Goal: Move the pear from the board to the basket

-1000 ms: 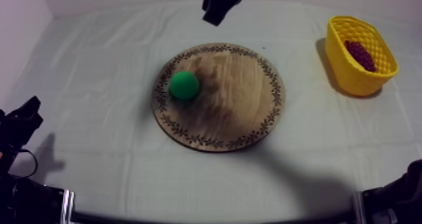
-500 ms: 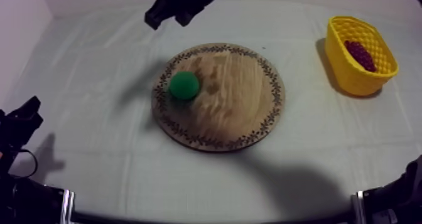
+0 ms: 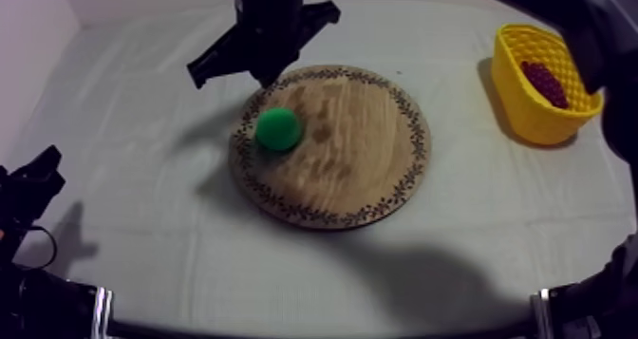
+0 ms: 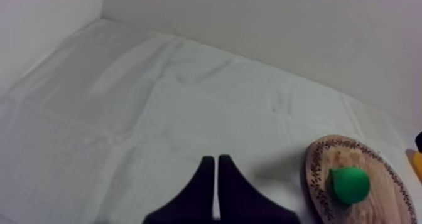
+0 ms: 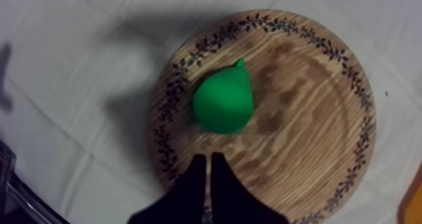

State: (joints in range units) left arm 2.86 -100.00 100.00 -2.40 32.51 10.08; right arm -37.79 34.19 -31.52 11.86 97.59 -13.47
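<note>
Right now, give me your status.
Left gripper shut, over cloth. Right gripper shut, over wooden board near pear. Pear on board, ungrasped. Yellow basket holds grapes.

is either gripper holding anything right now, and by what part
Nothing is held. The right gripper is shut empty above the wooden board, just short of the pear; the left gripper is shut empty over the cloth.

Grey-white creased cloth point(image 3: 142, 219) covering the worktop point(image 3: 532, 219), plain pale wall point(image 3: 28, 39) along the frame's upper left, soft shadows point(image 3: 408, 276) pooling toward the lower centre
</note>
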